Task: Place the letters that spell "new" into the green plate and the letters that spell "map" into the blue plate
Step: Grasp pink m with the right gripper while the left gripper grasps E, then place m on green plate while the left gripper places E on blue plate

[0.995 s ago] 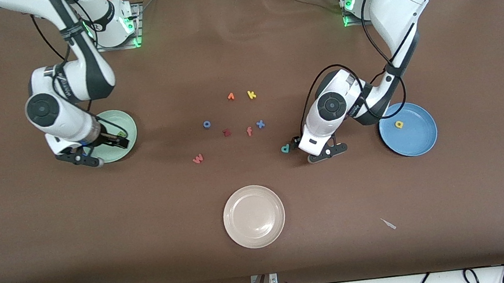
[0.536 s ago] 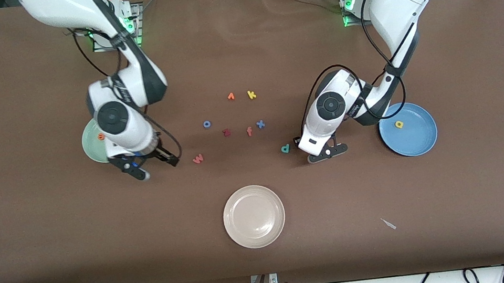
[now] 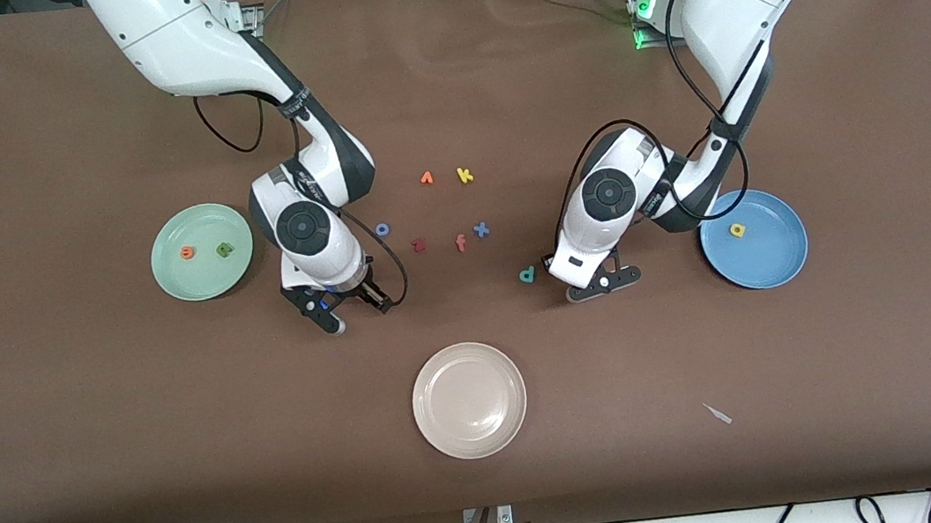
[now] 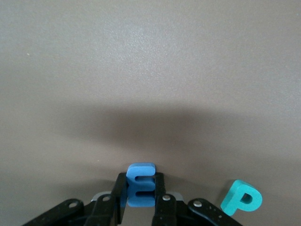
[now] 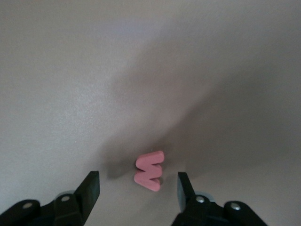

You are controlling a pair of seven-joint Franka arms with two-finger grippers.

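1. Gripping the blue "m" (image 4: 141, 185), your left gripper (image 4: 141, 207) has its fingers (image 4: 120, 200) shut tight on the letter's two sides, low at the table.
2. Just beside those fingers lies the teal "p" (image 4: 241, 198), apart from them and untouched.
3. Your right gripper (image 5: 137, 190) stands with fingers (image 5: 89, 188) fairly wide, one on each side of the pink "w" (image 5: 150, 170); the letter lies between them, touching neither, so nothing is held there.
4. Steps in hand, as I judge them: the left has the "m" pinched for the blue plate (image 3: 777, 263); the right is set to close on the "w" for the green plate (image 3: 175, 279).
5. Next, lift the "m" straight up so it clears the "p", then carry it over the blue plate. Close the right squarely on the "w" before lifting.
6. Farther out, the yellow "a" (image 3: 737, 230) already lies in the blue plate, and the "e" (image 3: 186, 253) and "n" (image 3: 225, 249) in the green one.
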